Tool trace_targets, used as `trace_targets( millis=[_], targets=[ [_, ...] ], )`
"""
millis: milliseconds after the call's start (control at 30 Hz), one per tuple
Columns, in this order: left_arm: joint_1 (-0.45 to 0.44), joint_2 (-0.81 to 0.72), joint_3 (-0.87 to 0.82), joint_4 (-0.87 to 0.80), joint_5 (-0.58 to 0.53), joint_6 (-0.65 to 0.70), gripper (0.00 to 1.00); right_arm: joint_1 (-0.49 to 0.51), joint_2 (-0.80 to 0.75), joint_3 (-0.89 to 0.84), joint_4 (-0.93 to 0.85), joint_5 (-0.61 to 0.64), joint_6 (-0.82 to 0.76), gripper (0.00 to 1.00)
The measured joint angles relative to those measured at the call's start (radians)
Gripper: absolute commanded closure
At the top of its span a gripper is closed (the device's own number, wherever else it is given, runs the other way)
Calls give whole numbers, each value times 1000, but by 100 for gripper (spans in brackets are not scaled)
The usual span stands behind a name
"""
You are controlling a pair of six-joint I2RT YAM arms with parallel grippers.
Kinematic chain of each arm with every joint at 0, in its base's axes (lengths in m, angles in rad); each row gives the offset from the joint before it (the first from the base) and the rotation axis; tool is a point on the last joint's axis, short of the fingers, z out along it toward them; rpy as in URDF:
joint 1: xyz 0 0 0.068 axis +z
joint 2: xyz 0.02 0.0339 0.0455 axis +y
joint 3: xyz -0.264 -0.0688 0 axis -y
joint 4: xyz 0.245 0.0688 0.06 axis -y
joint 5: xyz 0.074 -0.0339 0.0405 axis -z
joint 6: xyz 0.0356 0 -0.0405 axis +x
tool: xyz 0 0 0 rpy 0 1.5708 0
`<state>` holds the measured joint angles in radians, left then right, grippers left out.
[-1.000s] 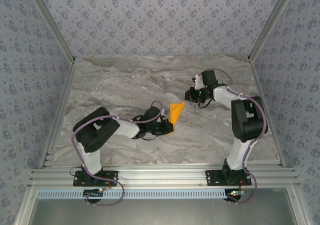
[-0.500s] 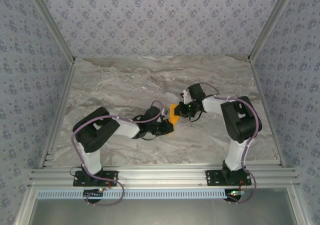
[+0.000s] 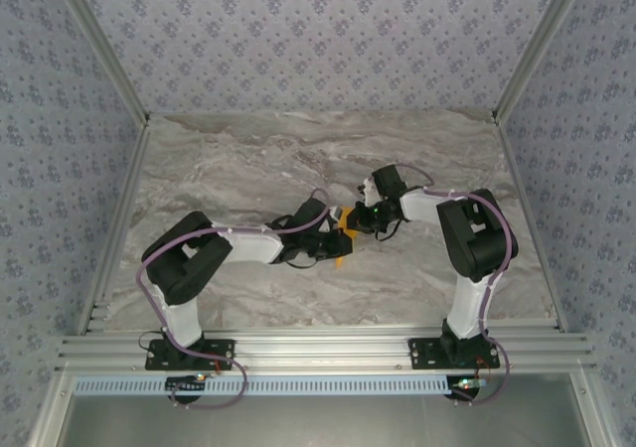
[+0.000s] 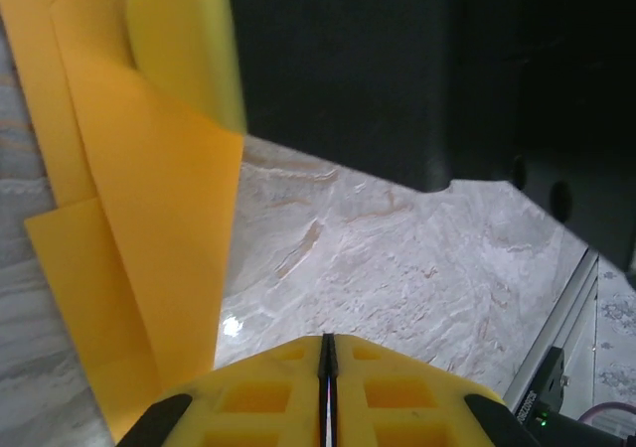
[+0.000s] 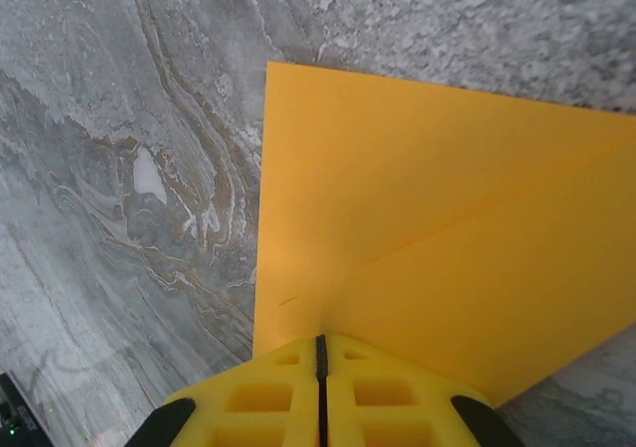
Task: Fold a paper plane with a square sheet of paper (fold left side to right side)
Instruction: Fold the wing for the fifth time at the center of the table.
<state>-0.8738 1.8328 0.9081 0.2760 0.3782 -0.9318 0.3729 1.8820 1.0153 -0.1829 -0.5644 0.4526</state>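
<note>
Right wrist, folded orange paper [image 5: 427, 248], marble table [image 5: 119, 169]

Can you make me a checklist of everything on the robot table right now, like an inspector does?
Surface: grey marbled table, no spills or marks seen.
Job's things: orange sheet of paper, folded into creased, overlapping layers, mid-table between the two arms.
Clutter: nothing seen.
End effectors: left end effector shut, with the paper beside its tips; right end effector shut, with its tips over the paper's edge.
Cables: purple cables loop along both arms, away from the paper.
Surroundings: patterned walls on three sides; metal frame rails at the near edge.
</note>
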Motion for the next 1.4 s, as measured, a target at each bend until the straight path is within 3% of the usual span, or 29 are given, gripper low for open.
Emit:
trace_targets(
  millis=[800,1400],
  targets=[
    [-10,0,-72,-27,26,-1,90,2,16,37,-57,10,-8,90],
    [-18,-77,-212,77,14,-43,92,3,22,50,-77,14,-16,90]
  ],
)
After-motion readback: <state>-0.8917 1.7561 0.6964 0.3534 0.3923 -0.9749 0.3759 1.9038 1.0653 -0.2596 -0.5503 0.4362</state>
